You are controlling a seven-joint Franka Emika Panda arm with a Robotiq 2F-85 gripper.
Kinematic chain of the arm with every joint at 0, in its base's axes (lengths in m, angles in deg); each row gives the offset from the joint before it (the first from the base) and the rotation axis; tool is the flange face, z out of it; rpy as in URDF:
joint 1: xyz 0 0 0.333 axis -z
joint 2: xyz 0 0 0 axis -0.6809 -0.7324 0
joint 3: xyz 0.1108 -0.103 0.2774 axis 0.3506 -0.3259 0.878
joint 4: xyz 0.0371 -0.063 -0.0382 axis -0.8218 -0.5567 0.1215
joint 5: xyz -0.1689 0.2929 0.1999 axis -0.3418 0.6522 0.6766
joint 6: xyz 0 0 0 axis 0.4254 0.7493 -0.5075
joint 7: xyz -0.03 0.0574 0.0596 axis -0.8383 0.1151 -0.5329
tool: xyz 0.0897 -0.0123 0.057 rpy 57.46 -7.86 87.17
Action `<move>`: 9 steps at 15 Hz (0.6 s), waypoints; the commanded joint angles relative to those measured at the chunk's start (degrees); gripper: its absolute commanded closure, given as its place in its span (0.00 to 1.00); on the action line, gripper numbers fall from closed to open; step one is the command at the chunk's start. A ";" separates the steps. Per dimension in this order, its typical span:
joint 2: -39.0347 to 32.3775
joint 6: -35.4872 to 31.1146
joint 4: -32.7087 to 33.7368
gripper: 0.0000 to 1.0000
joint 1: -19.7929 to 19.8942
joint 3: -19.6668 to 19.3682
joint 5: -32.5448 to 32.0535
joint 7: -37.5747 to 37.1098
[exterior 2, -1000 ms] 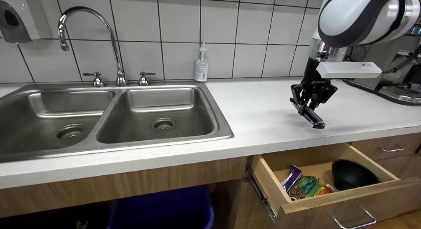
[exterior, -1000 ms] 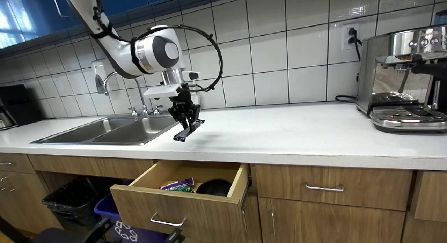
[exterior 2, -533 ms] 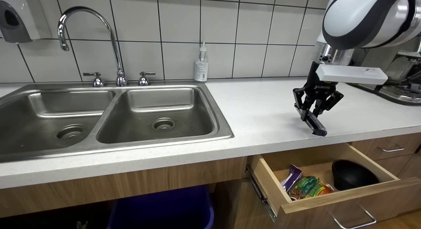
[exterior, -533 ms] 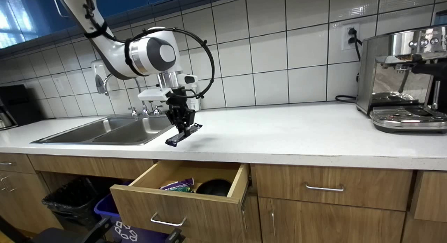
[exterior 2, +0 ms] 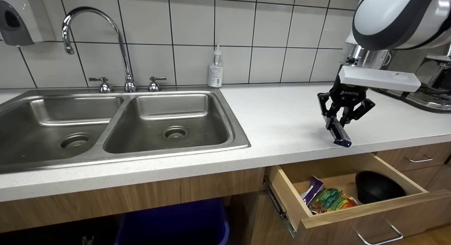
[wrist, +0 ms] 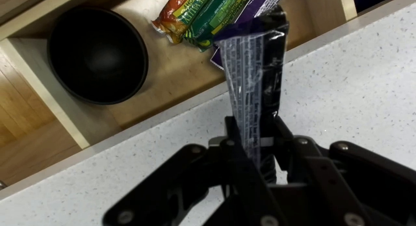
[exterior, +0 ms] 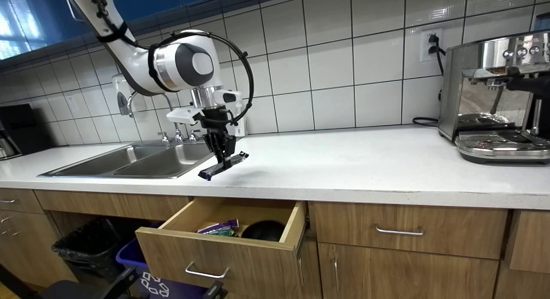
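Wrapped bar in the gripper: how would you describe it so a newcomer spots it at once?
In both exterior views, find the white countertop to the right of the steel sink. Above it hangs the black gripper, closed on a long, narrow wrapped bar, dark with a pale printed panel. It alone is held in the air; the coloured packets lie in the open drawer.

Place: kitchen | double sink [exterior 2: 113, 122] with faucet [exterior 2: 119, 37] | espresso machine [exterior: 494, 97] on white counter [exterior: 343, 161] | tiled backsplash [exterior: 331, 67] | blue cabinets [exterior: 150, 7]
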 commanded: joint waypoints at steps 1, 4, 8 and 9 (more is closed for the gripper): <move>3.33 -1.66 -3.33 0.93 -0.66 -0.66 0.00 -5.11; 3.70 -2.58 -4.52 0.93 -0.60 -0.74 0.01 -7.90; 4.11 -4.57 -6.69 0.93 -0.65 -1.06 -0.63 -10.80; 4.28 -5.21 -7.43 0.93 -0.76 -1.22 -1.16 -11.75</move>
